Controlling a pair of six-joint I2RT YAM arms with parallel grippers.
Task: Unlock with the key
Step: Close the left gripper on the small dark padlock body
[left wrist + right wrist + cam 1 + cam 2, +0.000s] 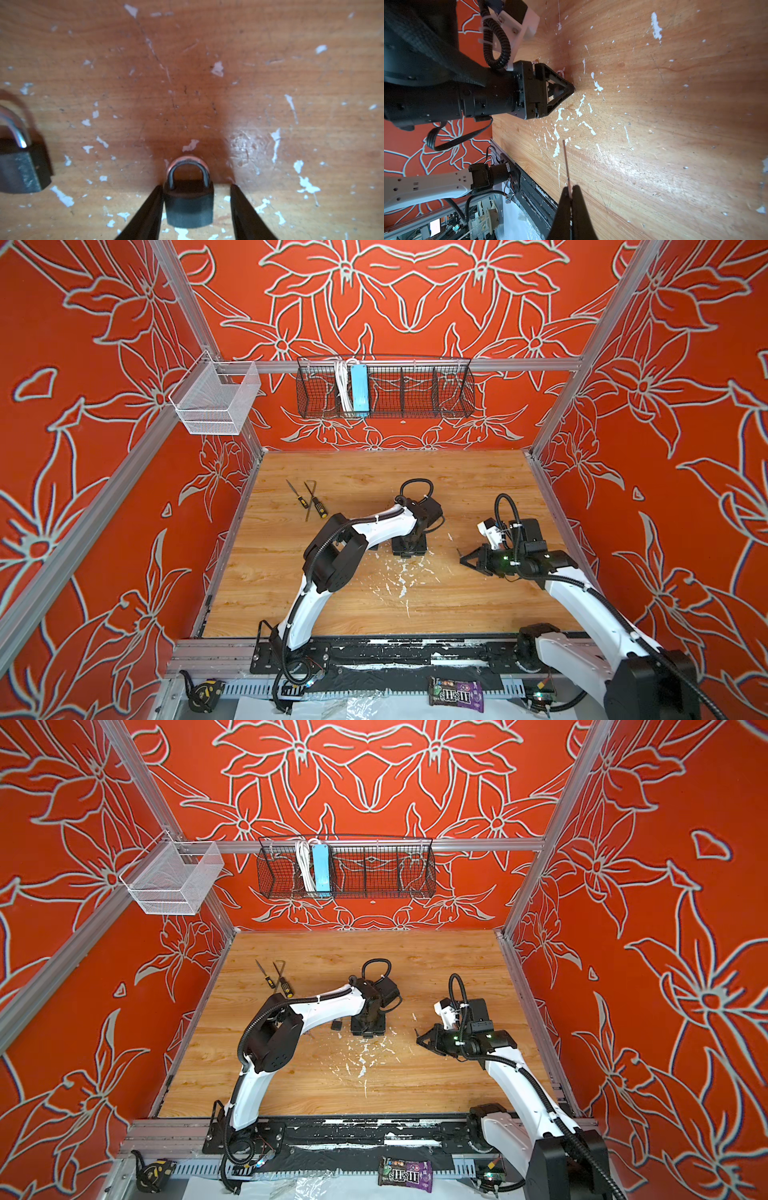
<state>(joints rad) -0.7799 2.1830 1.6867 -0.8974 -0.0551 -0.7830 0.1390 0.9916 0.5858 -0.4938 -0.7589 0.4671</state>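
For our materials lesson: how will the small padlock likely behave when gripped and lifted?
The small padlock looks solid metal: probably rigid, heavy for its size. Lying flat on the table, it shouldn't roll. Smooth sides might slip.

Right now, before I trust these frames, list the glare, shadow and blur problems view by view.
Left wrist view: the small padlock sits in dark shadow, glare whitens the table beside it, and the larger padlock, cropped, is blurred. Right wrist view: sheen across the wood, with the key only a thin edge-on sliver. In both top views: even light, sharp, with wallpaper lines colour-fringed near the corners.
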